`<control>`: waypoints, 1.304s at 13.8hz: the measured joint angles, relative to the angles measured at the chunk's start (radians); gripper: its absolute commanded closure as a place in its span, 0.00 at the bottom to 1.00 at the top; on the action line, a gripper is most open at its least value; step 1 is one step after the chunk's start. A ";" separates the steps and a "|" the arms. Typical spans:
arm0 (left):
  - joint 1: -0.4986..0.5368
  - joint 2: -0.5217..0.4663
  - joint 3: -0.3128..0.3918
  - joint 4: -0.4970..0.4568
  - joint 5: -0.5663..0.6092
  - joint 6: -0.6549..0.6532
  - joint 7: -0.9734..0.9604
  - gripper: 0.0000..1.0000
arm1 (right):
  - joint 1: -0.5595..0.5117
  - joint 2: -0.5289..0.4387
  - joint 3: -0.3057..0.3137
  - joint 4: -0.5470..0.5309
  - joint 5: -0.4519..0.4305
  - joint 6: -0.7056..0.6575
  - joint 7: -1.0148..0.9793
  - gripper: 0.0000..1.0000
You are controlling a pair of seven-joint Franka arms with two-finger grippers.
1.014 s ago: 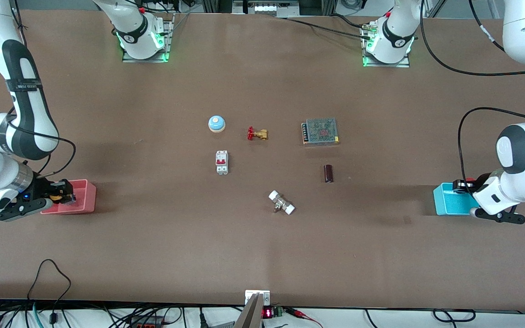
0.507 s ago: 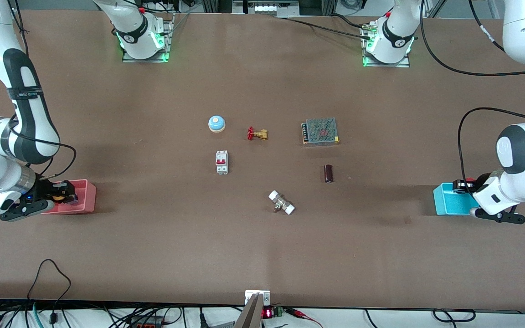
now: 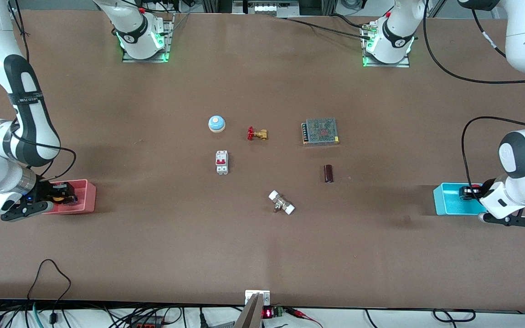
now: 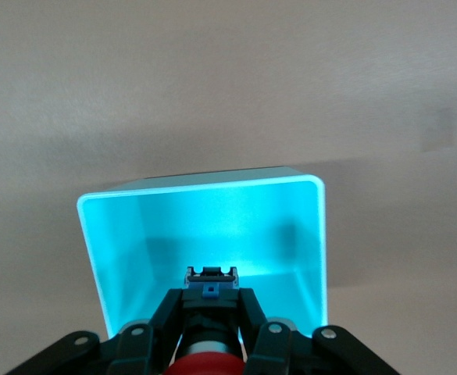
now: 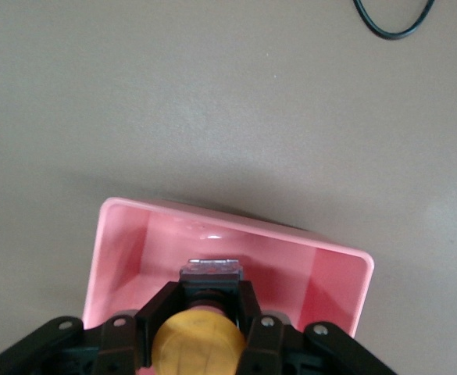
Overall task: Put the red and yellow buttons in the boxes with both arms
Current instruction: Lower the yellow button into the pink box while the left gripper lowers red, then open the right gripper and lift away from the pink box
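While both arms hold their loads over the boxes, nothing has yet been released. Nearest the front camera among the loose items lies a white-capped fitting [image 3: 281, 203], with no part in the task.

Toward the right arm's end of the surface, the right gripper [image 3: 60, 197] is over the pink box [image 3: 88, 197], jaws clenched on the yellow button [image 5: 197, 344]. The right wrist view shows the yellow cap between the jaws with the black body pointing down into the box, so that release should drop it inside the walls.

Toward the left arm's end, the left gripper [image 3: 468, 191] is over the cyan box [image 3: 445, 200], jaws clenched on the red button [image 4: 205, 365]. The left wrist view shows the red cap at the picture's edge and the body aimed at the box floor, for the same reason.

Farther from the front camera lie a dark cylinder [image 3: 328, 173] and a white breaker [image 3: 222, 162]; farther still, a brass valve [image 3: 257, 133], a pale blue dome [image 3: 216, 123] and a mesh-covered unit [image 3: 320, 131]. These appear to be distractors and sit well apart from both boxes.

Judged step: opening the jaws.
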 measured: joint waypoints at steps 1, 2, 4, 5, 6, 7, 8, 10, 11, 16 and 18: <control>0.000 0.012 0.000 0.000 0.000 0.019 -0.010 0.85 | -0.002 0.005 0.000 0.000 0.000 0.004 0.000 0.66; -0.001 0.022 -0.001 0.000 0.000 0.038 -0.019 0.85 | -0.003 0.010 -0.001 0.000 0.000 0.009 0.000 0.66; -0.001 0.039 -0.002 0.000 -0.001 0.062 -0.027 0.85 | -0.003 0.015 0.000 0.000 0.000 0.020 0.000 0.66; 0.000 0.047 -0.002 0.000 -0.004 0.067 -0.031 0.85 | -0.003 0.016 0.000 0.000 0.000 0.021 0.000 0.63; 0.001 0.055 -0.002 0.000 -0.010 0.072 -0.034 0.85 | -0.003 0.016 0.000 0.000 0.000 0.021 0.000 0.59; 0.002 0.062 -0.002 0.000 -0.013 0.074 -0.037 0.84 | -0.003 0.016 0.000 0.000 0.000 0.021 0.000 0.54; 0.003 0.068 -0.002 0.000 -0.017 0.075 -0.038 0.83 | -0.003 0.017 0.000 0.000 0.001 0.021 0.000 0.52; 0.004 0.077 -0.002 0.000 -0.026 0.082 -0.038 0.77 | -0.003 0.018 0.000 0.000 0.001 0.022 0.000 0.47; 0.004 0.081 -0.002 0.000 -0.027 0.086 -0.038 0.61 | -0.003 0.018 0.000 0.000 0.001 0.022 0.000 0.47; 0.006 0.083 -0.002 0.001 -0.027 0.082 -0.038 0.00 | -0.003 0.019 0.000 0.000 0.002 0.022 0.000 0.20; 0.007 0.068 -0.002 0.013 -0.027 0.043 -0.038 0.00 | -0.003 0.019 0.000 0.000 0.002 0.022 0.000 0.00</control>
